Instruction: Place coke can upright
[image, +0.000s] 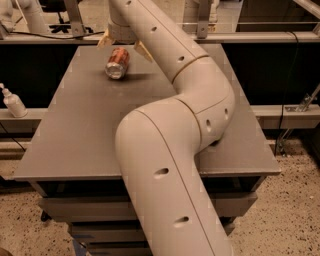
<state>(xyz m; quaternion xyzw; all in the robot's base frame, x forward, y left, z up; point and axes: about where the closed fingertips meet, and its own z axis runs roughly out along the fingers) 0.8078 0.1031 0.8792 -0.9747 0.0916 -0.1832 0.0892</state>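
The coke can (118, 63) is red with a silver end and lies on its side at the far part of the grey table (75, 130), its silver end facing me. My gripper (123, 46) is just above and behind the can, open, with one tan finger (104, 40) to the can's left and the other to its right. The fingers straddle the can's far end; I cannot tell whether they touch it. My big cream arm (175, 150) runs from the front of the view up to the gripper and hides part of the table.
A white pump bottle (13, 102) stands on a lower ledge left of the table. A rail with metal posts (75, 20) runs behind the table's far edge. Speckled floor lies to the right.
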